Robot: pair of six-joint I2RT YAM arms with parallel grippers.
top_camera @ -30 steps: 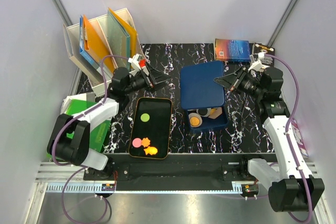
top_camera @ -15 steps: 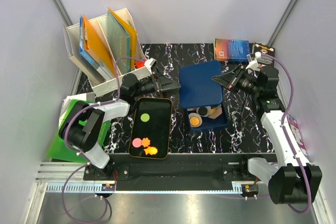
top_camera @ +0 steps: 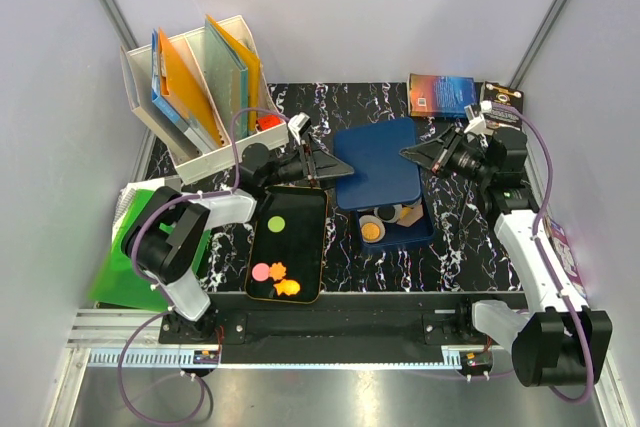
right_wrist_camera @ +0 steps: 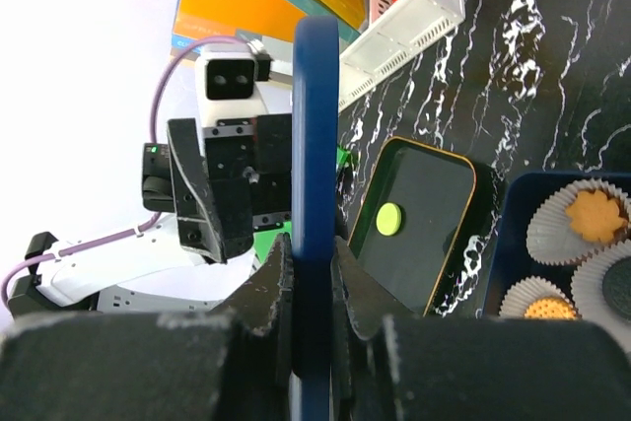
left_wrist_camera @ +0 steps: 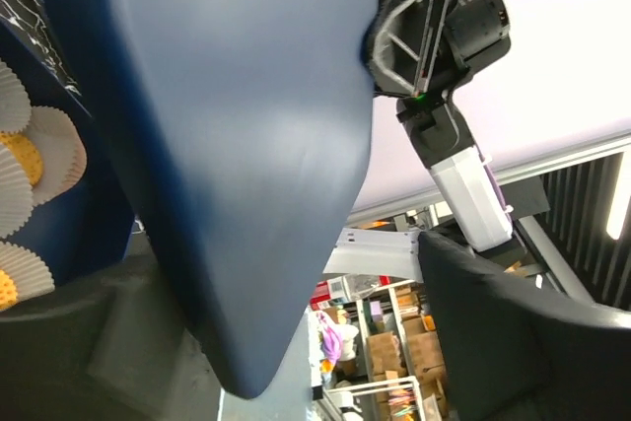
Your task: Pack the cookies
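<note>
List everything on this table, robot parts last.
black tray: one, orange-rimmed, front left.
blue box: one, front centre.
tray cookies: four; one green, one pink, two orange; in the black tray.
boxed cookies: at least two, orange; in the blue box.
blue lid: one; over the box's back end.
file rack: one, white, orange and blue folders; back left.
books: at least two, one blue-orange, one dark; back right.
green pad: one; left edge.
left gripper: open, at the lid's left edge.
right gripper: shut on the lid's right edge.
</note>
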